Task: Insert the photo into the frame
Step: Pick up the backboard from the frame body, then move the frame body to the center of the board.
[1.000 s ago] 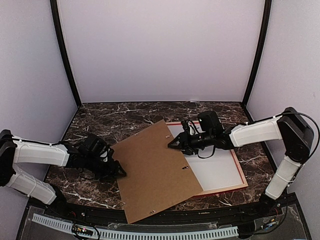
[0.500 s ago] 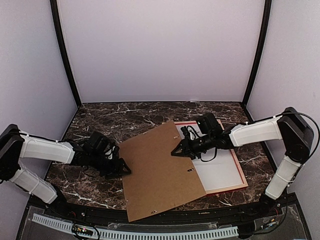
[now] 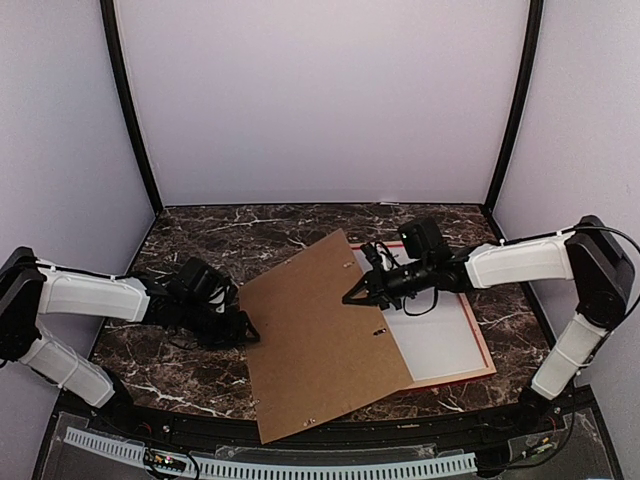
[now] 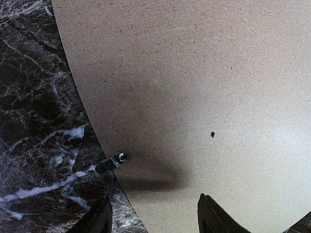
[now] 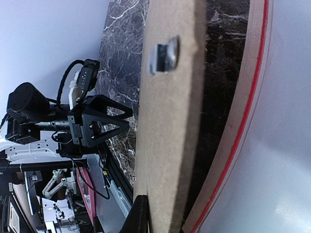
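Note:
The red frame (image 3: 487,352) lies flat at the right with a white sheet (image 3: 440,335) inside it; I cannot tell whether that sheet is the photo, since no printed face shows. A brown backing board (image 3: 320,335) lies partly over the frame's left side, with its right edge raised. My right gripper (image 3: 350,297) is shut on that raised edge, which shows as the board (image 5: 170,121) running between the gripper's (image 5: 163,218) jaws beside the frame's red rim (image 5: 238,121). My left gripper (image 3: 245,335) is open at the board's left edge (image 4: 194,73), its jaws (image 4: 154,206) holding nothing.
Small metal turn clips sit on the board (image 4: 112,161) (image 5: 164,54). Dark marble table (image 3: 200,250) shows behind and to the left. White booth walls (image 3: 320,100) close in three sides. A metal rail (image 3: 300,465) runs along the near edge.
The right gripper has closed on the board's right edge and raised it, and the board has swung slightly. The left gripper has crept right along the board's left edge.

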You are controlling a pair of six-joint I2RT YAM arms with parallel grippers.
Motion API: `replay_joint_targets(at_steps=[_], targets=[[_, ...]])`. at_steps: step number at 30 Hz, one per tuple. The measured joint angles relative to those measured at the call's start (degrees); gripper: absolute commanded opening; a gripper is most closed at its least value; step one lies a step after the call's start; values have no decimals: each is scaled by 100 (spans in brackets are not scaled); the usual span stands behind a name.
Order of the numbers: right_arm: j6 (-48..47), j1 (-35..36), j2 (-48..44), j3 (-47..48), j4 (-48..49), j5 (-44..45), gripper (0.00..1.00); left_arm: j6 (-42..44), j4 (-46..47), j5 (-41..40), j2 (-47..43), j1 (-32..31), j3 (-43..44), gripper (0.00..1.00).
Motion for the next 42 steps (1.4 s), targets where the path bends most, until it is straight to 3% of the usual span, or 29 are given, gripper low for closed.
replay_joint_targets(at_steps=[3, 11, 19, 32, 42], targets=[[15, -17, -81, 2, -2, -44, 0, 28, -57, -28, 0, 0, 13, 64], [129, -452, -761, -234, -160, -273, 0, 201, -240, -72, -4, 0, 485, 72], [55, -1738, -2149, -332, -428, -553, 0, 448, -328, -39, 131, -24, 1375, 78], [-151, -4610, -2822, -332, -1113, -1615, 0, 758, -789, -551, 2159, -817, 3595, 76], [116, -5226, -3003, -581, -693, -2190, 0, 951, -1193, -951, 3696, -1276, 4911, 65]])
